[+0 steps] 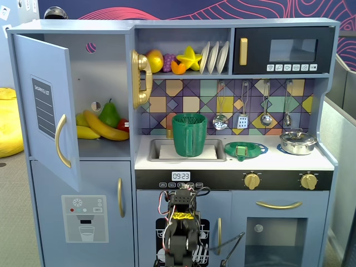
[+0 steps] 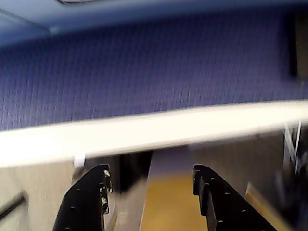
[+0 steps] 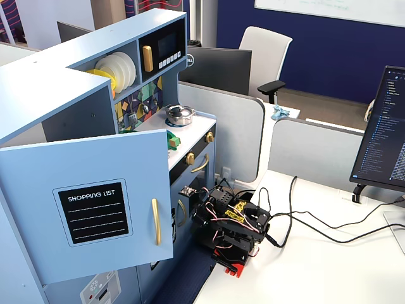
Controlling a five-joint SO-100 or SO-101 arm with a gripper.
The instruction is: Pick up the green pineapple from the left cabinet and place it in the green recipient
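While your gripper (image 2: 150,192) hangs folded low in front of the toy kitchen with its fingers (image 2: 86,199) parted and holding nothing, the cabinet (image 1: 105,78) stands up and to their left in a fixed view, door (image 3: 88,206) swung open and labelled "SHOPPING LIST". You can see a banana (image 1: 105,127) and pear (image 1: 109,114) on its shelf, but I cannot make out the pineapple. Straight above the fingers the clock (image 1: 181,176) reads "09:23", and the cup (image 1: 189,134) sits in the sink (image 1: 219,151).

My arm (image 3: 231,225) is black plastic, strung with red, white and black wires, yellow tape across it, a red base underneath; my hand (image 2: 150,185) is matte black.
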